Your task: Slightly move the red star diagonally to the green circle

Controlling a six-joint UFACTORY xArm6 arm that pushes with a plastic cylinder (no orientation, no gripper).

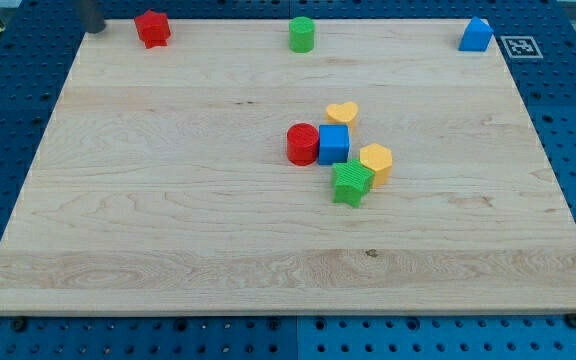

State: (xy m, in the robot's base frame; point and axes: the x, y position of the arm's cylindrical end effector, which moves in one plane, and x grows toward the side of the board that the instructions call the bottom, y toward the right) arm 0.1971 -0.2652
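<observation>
The red star [152,28] sits at the view's top left edge of the wooden board [168,220]. The green circle [302,34] stands at the top middle, well to the star's right. My tip [95,28] is a dark rod end at the top left corner, just left of the red star and apart from it.
A cluster lies in the middle: a red circle [302,144], a blue cube [334,144], a yellow heart [342,112], a yellow hexagon [376,162] and a green star [351,183]. A blue block [476,36] sits at the top right. A marker tag [519,46] lies beside it.
</observation>
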